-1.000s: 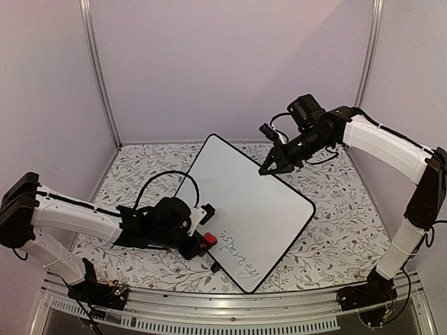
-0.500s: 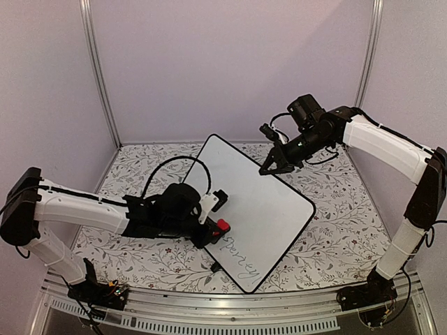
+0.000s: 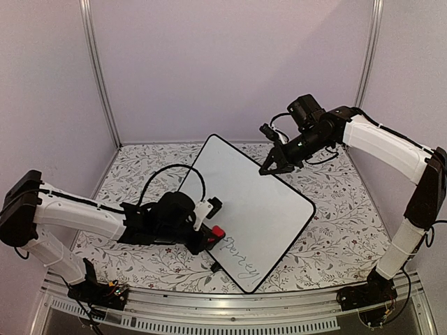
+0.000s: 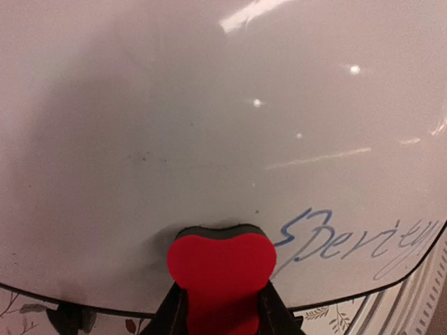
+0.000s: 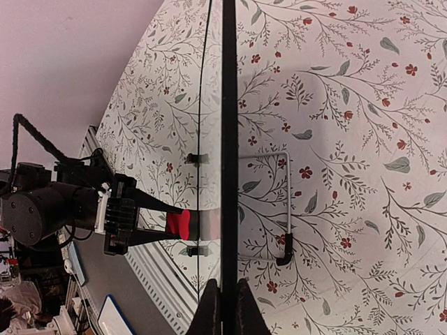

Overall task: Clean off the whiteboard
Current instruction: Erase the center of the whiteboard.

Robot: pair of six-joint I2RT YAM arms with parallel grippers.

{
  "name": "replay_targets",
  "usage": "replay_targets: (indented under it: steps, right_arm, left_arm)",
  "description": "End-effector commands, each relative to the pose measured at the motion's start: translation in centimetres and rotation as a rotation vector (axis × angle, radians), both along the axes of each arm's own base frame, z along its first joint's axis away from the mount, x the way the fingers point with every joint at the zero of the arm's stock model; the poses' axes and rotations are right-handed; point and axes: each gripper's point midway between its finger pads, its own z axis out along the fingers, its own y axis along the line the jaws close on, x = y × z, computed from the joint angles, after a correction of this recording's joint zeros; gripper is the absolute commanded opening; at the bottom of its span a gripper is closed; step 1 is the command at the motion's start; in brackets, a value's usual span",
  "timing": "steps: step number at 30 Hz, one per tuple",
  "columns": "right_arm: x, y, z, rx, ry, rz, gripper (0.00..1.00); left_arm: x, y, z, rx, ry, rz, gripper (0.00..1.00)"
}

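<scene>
Now wiping: whiteboard mid-table, right gripper clamped on its far rim.
My left gripper pinches the red eraser against the board's near edge, just beside the handwriting. Pushing too hard could slide the board out of the right clamp, or the eraser off the rim. No containers in sight.

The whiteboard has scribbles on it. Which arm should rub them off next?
Left. The left gripper holds the red eraser on the whiteboard, right beside the writing. The right gripper is pinching the board's far edge, away from the writing.
</scene>
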Motion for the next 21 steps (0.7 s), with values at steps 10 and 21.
replay_targets:
  steps: [10, 21]
  right_arm:
    - [-2.1, 1.0, -1.6, -0.026, 0.044, 0.093, 0.0]
    - [-2.1, 1.1, -1.8, -0.028, 0.046, 0.095, 0.0]
  left_arm:
    - [-2.8, 3.7, -4.8, 0.135, 0.107, 0.014, 0.0]
    - [-1.6, 1.2, -1.8, 0.073, 0.034, -0.004, 0.0]
